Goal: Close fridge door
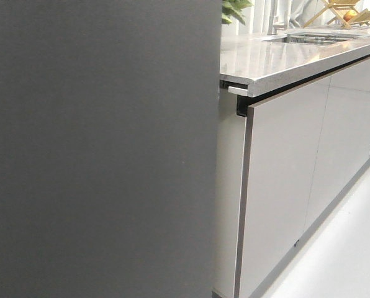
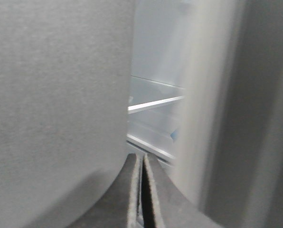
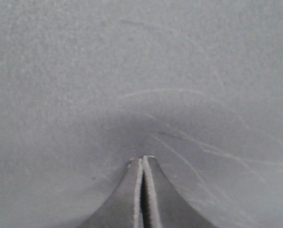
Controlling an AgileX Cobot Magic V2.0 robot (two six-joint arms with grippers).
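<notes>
With both hands pinched closed and empty, the right hand [image 3: 142, 164] should press flat on the fridge door [image 1: 98, 149] ahead while the left hand [image 2: 141, 161] clears the gap.

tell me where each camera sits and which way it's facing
Front view: faces forward; the fridge door fills its left, cabinet fronts to the right; no arm shows.
Left wrist: at the door's edge, seeing shelves; left pincer shut.
Right wrist: facing the door's flat face; right pincer shut.
All three share the door.
</notes>
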